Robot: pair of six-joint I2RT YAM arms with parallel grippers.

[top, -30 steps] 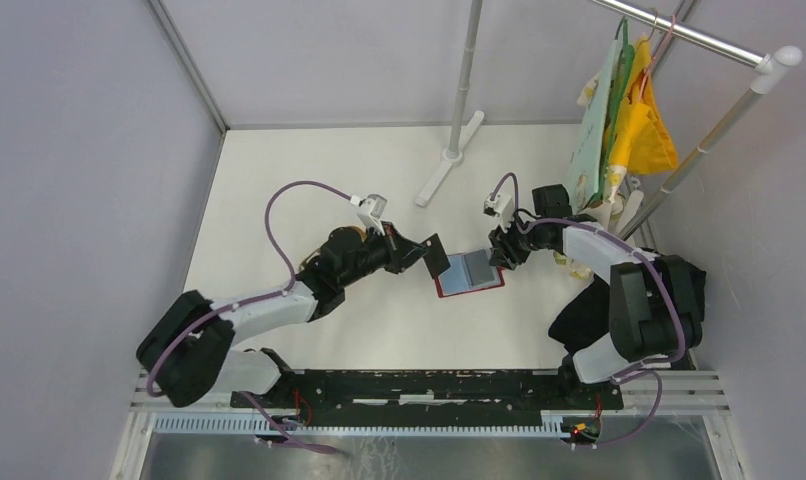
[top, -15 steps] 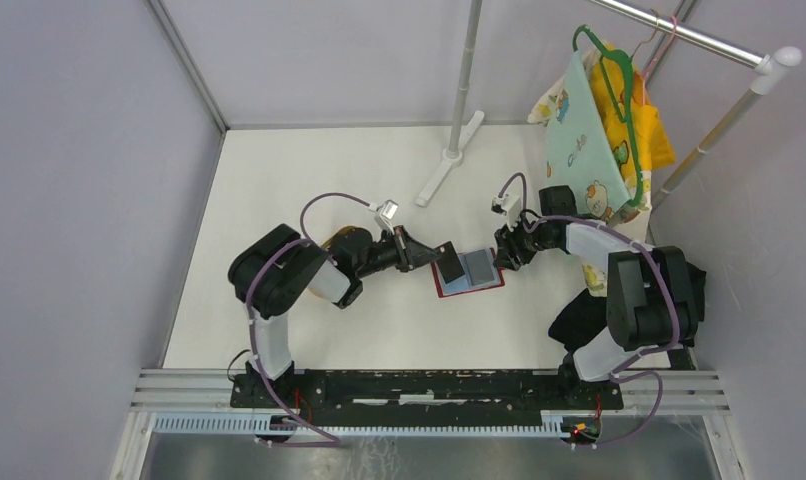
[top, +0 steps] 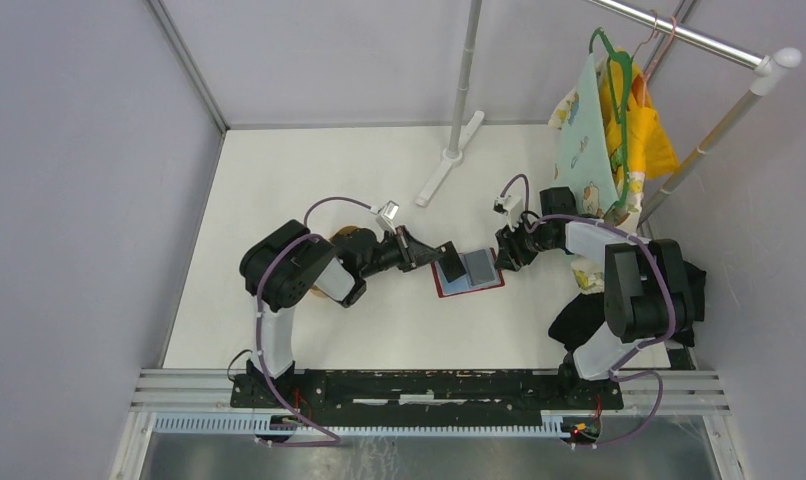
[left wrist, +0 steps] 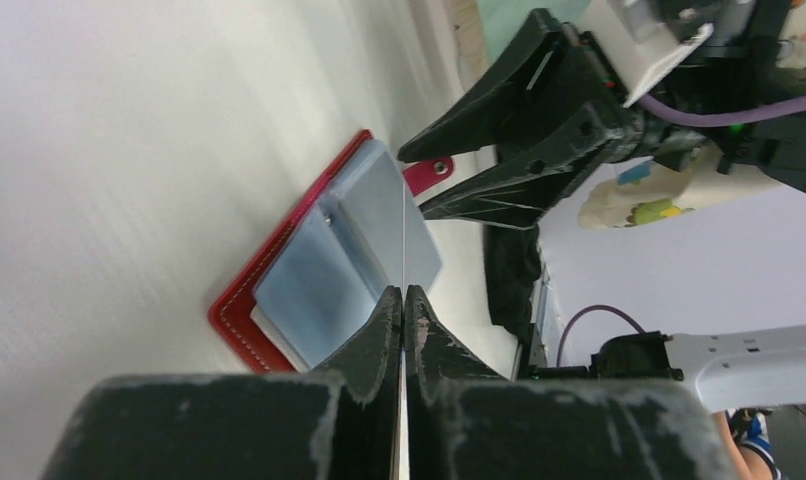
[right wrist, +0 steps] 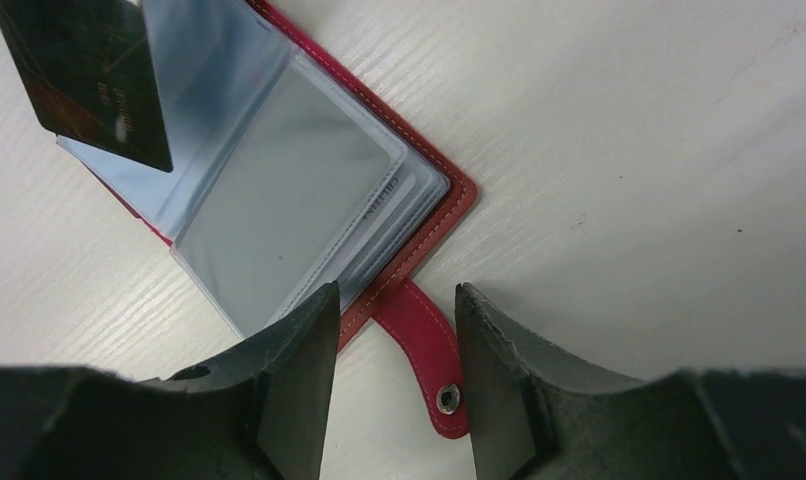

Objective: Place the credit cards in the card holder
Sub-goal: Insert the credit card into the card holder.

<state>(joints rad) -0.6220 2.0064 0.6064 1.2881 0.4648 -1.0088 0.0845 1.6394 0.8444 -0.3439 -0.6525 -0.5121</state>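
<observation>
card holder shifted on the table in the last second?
No. The card holder stays put, same gap below the white stand foot in the top view.

Red card holder [top: 469, 276] on white table [top: 319, 165]

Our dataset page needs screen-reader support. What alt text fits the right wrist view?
An open red card holder lies on a white table, its grey-blue pockets fanned, with a black card over its upper-left corner. The right gripper has its open jaws either side of the red snap tab.
</observation>
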